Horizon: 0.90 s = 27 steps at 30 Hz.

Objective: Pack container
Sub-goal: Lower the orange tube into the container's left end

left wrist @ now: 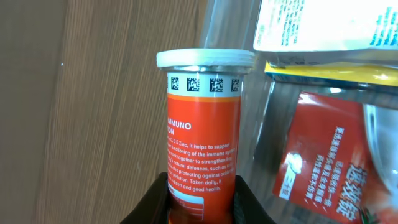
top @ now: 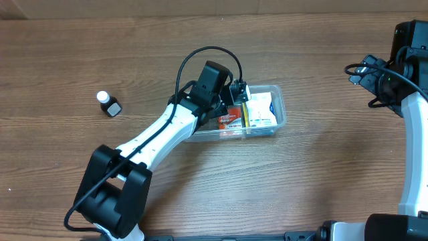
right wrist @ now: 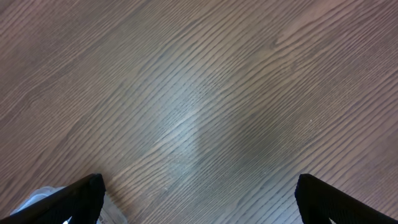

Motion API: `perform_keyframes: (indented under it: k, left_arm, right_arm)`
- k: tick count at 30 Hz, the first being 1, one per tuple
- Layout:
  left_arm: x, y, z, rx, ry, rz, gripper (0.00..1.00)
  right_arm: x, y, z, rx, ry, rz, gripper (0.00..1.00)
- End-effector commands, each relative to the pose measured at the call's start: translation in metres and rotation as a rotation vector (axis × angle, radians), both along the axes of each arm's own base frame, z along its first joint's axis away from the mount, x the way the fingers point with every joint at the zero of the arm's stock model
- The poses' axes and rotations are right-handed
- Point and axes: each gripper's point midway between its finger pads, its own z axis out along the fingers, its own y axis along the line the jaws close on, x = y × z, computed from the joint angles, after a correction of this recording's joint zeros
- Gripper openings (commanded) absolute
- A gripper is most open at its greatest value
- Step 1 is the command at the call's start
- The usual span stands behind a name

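The container (top: 283, 114) sits near the middle of the surface (top: 321, 174), its long axis running left to right in the overhead view. The left arm reaches over it, so the left hand (left wrist: 200, 205) is directly above the rear rim. The right hand (right wrist: 208, 205) is well apart at the far right edge, its fingers spread wide over bare wood and holding nothing. The left arm is therefore the nearer one by a clear margin. The left hand is clamped on the lower end of an orange tube (left wrist: 202, 124). The tube's long axis points straight out from the fingers, white cap leading. In the left wrist view, bare wood lies to one side of the tube and the packed items lie to the other: a red packet (left wrist: 329, 168), a white packet (left wrist: 329, 25) and a yellow-edged item (left wrist: 323, 71) between them. The coming move depends on this relation, because free room for the tube appears to lie on the side away from these items. Whether the tube is already inside the wall cannot be determined from these views. The container is clear plastic, rectangular with rounded corners and a raised rim, and its contents crowd the right-hand end. A small dark bottle (top: 109, 105) with a white cap lies on the surface well to the left, outside the container.
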Motion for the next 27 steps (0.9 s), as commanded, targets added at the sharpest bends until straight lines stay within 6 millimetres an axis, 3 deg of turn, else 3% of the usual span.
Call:
perform_keyframes:
  k: [1, 11, 17, 27]
  left_arm:
    - [0.002, -0.005, -0.012, 0.000, 0.022, 0.010, 0.04]
    - [-0.002, -0.011, -0.013, 0.010, 0.021, -0.003, 0.04]
    - [-0.015, -0.018, -0.015, 0.198, -0.045, -0.099, 0.04]
    - [-0.011, -0.001, -0.017, 0.258, -0.046, -0.085, 0.04]
  right_arm:
    - [0.003, -0.001, 0.008, -0.003, -0.028, -0.004, 1.00]
    - [0.003, -0.001, 0.008, -0.003, -0.028, -0.004, 1.00]
    - [0.003, -0.001, 0.008, -0.003, -0.028, -0.004, 1.00]
    - [0.003, -0.001, 0.008, -0.003, -0.028, -0.004, 1.00]
